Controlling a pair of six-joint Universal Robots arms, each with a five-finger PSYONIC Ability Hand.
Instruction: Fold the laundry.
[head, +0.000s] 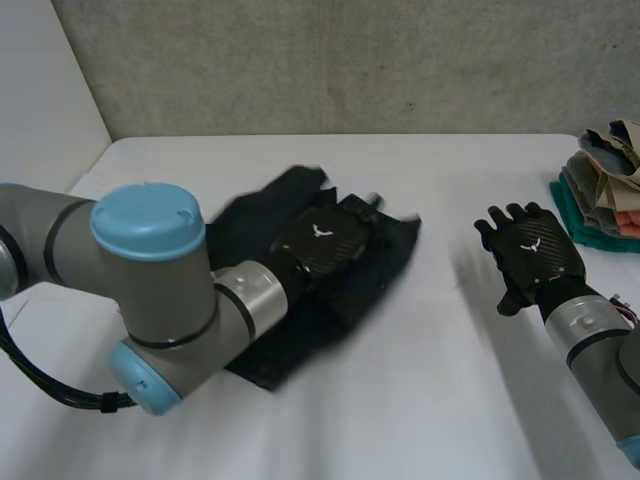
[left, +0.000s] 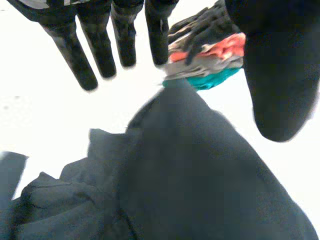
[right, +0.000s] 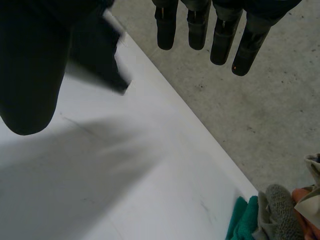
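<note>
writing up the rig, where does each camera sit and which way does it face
Head view: between and behind the arms, looking down at the table; shows both arms, left hand over the dark cloth, right hand open.
Left wrist view: on the left wrist, looking along the palm at the cloth; left hand open.
Right wrist view: on the right wrist, facing the table's edge; right hand open.
All three share the stacked laundry.

Black cloth (head: 255, 225), white table (head: 420, 400), teal and coral pile (head: 600, 195)
</note>
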